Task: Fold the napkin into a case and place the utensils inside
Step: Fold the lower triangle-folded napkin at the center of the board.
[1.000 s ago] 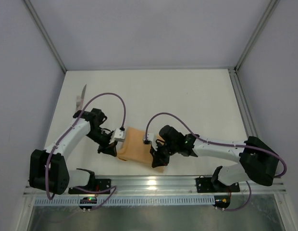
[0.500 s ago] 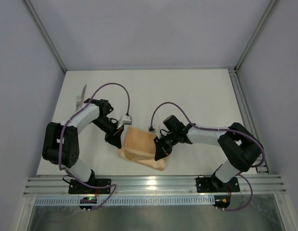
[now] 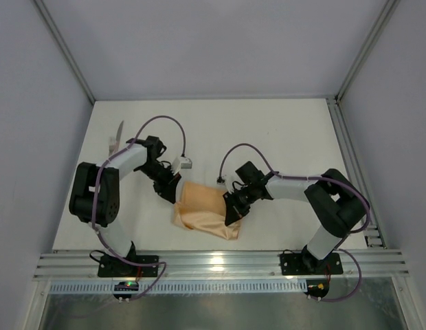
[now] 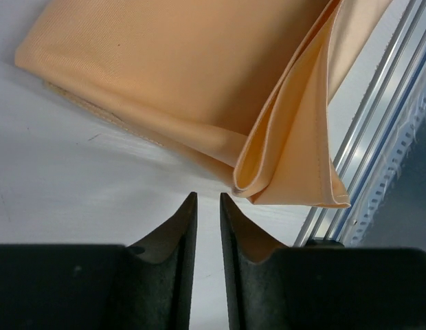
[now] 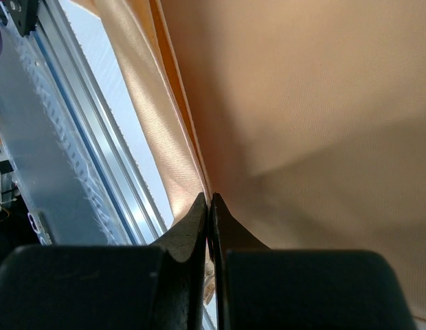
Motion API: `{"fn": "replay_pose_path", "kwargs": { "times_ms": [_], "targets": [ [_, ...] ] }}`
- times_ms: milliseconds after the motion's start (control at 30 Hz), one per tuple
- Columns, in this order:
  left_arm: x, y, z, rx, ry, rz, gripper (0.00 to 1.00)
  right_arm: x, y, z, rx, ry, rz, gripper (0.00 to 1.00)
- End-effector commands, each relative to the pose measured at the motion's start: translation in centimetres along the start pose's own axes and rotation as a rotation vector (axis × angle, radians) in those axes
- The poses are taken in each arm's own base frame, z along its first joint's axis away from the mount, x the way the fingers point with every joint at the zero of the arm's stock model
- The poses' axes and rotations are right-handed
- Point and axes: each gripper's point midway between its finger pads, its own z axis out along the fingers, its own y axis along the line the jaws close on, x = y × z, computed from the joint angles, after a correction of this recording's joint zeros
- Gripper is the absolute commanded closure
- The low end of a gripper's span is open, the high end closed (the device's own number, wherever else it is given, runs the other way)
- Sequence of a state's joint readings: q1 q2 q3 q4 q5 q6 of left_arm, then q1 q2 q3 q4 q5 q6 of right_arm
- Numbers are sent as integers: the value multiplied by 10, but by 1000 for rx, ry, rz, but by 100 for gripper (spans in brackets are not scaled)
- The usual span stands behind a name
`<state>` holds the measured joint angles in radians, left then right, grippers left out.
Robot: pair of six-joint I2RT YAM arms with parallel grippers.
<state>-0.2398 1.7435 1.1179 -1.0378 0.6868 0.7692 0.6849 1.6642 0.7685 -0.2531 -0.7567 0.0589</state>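
The peach-orange napkin lies folded in layers on the white table between my two arms. My left gripper sits at its left edge. In the left wrist view this gripper stands slightly open with bare table in the gap, and the napkin's folded corner is just ahead of the fingertips, apart from them. My right gripper is at the napkin's right side. In the right wrist view it is shut on the napkin's layered edge. Two utensils, a knife and a fork, lie far left.
The aluminium rail runs along the near table edge, close below the napkin, and shows in both wrist views. Frame posts rise at the back corners. White table stretches behind the arms.
Both grippers moved away from the near edge. The left gripper let go of the cloth and opened a little; the right stayed shut on it.
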Motion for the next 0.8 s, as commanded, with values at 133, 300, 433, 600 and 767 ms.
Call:
{"fn": "replay_pose_path", "kwargs": {
  "times_ms": [133,300,433,600,767],
  "targets": [
    [-18,10,-5,-36,-50,-20,69,-3,-7,1,32,24,47,97],
    [-41,-2,-28,-43,-155,43,65,-5,-8,3,27,27,56,97],
    [-28,-22,-37,-27,-131,228,53,-7,-10,1,37,21,58,97],
    [-20,-38,-41,-63,-89,327,30,-10,-11,1,35,21,65,97],
    [-18,-37,-13,-96,-40,338,1,-10,-13,2,37,30,61,97]
  ]
}}
